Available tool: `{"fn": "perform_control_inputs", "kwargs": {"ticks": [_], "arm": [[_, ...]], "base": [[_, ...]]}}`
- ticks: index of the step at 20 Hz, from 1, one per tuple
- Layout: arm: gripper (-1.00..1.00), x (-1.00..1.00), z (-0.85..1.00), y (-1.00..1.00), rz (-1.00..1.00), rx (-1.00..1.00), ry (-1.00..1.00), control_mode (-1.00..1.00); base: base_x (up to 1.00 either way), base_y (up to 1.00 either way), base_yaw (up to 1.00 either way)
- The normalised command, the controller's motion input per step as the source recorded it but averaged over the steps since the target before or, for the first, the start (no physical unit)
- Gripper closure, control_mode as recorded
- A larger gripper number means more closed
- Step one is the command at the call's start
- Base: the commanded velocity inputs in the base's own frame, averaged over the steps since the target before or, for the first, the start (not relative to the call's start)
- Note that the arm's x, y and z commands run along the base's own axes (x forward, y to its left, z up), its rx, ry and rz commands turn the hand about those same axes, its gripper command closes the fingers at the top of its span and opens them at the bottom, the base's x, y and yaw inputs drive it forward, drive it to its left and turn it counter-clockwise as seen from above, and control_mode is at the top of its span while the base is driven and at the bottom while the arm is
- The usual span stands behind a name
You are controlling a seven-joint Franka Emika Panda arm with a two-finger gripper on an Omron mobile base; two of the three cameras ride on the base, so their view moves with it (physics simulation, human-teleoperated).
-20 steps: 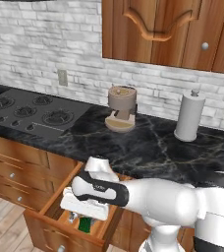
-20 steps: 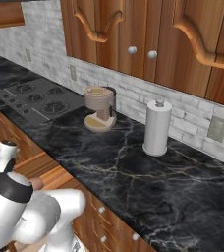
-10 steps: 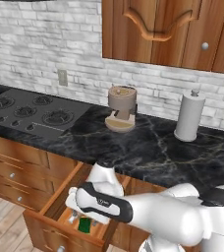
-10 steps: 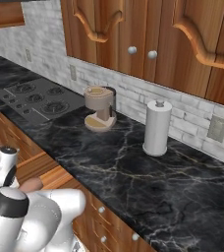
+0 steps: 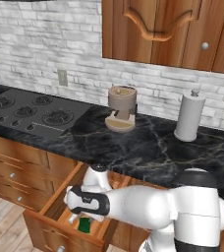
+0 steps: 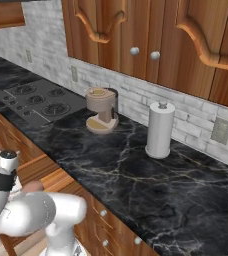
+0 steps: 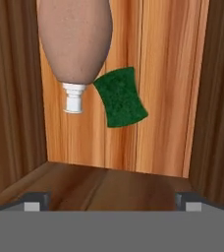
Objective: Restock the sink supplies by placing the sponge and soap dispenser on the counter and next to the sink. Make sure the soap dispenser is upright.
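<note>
The soap dispenser (image 7: 74,39) lies on its side on the floor of an open wooden drawer, its brown-tan body at the top of the hand view and its white neck pointing toward me. The green sponge (image 7: 120,97) lies right beside that neck, and in the left base view the sponge (image 5: 84,225) peeks out under my hand. My gripper (image 7: 112,203) hangs over the drawer, open, its tips wide apart with nothing between them, short of both things. The black marble counter (image 5: 148,147) runs above the drawer. The sink is out of view.
The open drawer (image 5: 40,216) juts out from the cabinets below the counter, its wooden walls close on both sides of the hand. On the counter stand a tan coffee machine (image 5: 122,108) and a white paper-towel roll (image 5: 189,115). A black stovetop (image 5: 25,113) lies to the left.
My hand has dropped lower into the drawer and shifted slightly left. The jaws spread a little wider at first, then held.
</note>
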Motion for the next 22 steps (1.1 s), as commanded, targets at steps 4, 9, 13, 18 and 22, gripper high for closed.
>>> {"fn": "perform_control_inputs", "kwargs": {"ticks": [4, 9, 13, 18, 22], "arm": [[-1.00, 0.12, -0.27, 0.29, -0.02, -0.13, 0.00, -1.00], [-1.00, 0.25, -0.31, 0.17, -0.01, -0.09, 0.00, -1.00], [-1.00, 0.30, -0.31, 0.09, 0.00, -0.05, 0.00, -1.00], [-1.00, 0.41, -0.35, 0.00, -0.01, -0.02, 0.03, -1.00], [-1.00, 0.27, -0.47, 0.09, 0.00, -0.03, 0.03, -1.00]], "base": [[0.00, 0.00, 0.00], [0.00, 0.00, 0.00], [0.00, 0.00, 0.00], [0.00, 0.00, 0.00], [0.00, 0.00, 0.00]]}}
